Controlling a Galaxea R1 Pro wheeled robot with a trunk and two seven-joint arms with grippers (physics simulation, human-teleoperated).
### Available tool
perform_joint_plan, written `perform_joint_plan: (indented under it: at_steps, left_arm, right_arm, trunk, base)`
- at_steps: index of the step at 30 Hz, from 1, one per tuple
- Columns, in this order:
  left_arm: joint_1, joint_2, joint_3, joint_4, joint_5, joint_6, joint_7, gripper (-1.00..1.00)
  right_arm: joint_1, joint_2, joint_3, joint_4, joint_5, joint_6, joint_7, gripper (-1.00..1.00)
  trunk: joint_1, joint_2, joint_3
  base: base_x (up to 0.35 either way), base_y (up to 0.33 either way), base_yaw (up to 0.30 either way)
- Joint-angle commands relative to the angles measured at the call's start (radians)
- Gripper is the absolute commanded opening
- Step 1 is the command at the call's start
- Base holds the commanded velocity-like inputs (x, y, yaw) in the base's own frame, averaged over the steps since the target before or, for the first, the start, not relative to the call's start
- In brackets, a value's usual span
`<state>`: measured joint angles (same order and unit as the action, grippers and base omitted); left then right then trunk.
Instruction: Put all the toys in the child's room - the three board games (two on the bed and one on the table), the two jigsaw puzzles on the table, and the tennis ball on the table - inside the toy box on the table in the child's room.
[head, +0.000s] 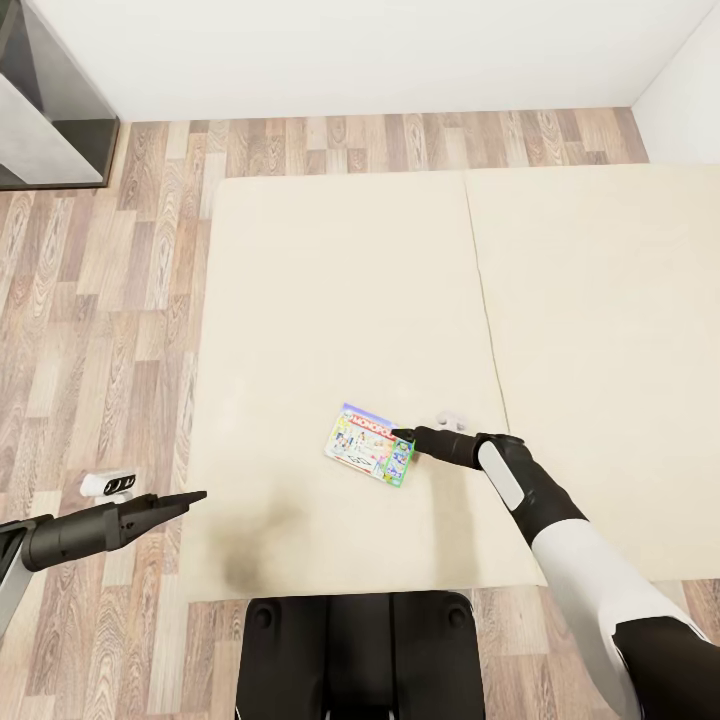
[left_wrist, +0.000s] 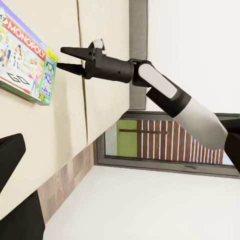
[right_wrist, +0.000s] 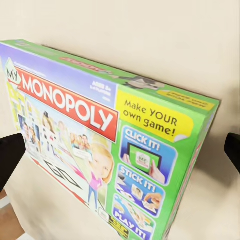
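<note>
Head view: the game (head: 370, 445) lies flat on the bed (head: 340, 300), lower centre of frame, with the right gripper (head: 402, 436) at its right edge; the left gripper (head: 185, 499) hangs idle at lower left, jaw state unclear. Left wrist view: right jaws stand apart just short of the box's corner. Right wrist view: the box sits between the spread fingertips (right_wrist: 10, 157), so this is likely the pick-up approach; next, advance and close.
</note>
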<state>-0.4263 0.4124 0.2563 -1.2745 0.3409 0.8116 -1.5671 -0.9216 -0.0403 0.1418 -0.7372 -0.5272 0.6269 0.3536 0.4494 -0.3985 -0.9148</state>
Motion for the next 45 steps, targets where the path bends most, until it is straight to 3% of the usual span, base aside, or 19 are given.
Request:
perform_joint_plan:
  at_steps: [1, 45]
  left_arm:
    - [0.000, 0.000, 0.000, 0.000, 0.000, 0.011, -0.004, 1.00]
    - [0.000, 0.000, 0.000, 0.000, 0.000, 0.011, -0.004, 1.00]
  right_arm:
    - [0.000, -0.001, 0.002, -0.001, -0.001, 0.003, 0.001, 1.00]
    - [-0.002, 0.000, 0.002, -0.002, -0.001, 0.004, -0.001, 1.00]
  trunk:
    - [0.001, -0.002, -0.001]
    - [0.001, -0.002, -0.001]
  base:
    - [0.000, 0.034, 0.000]
    - [0.000, 0.047, 0.023]
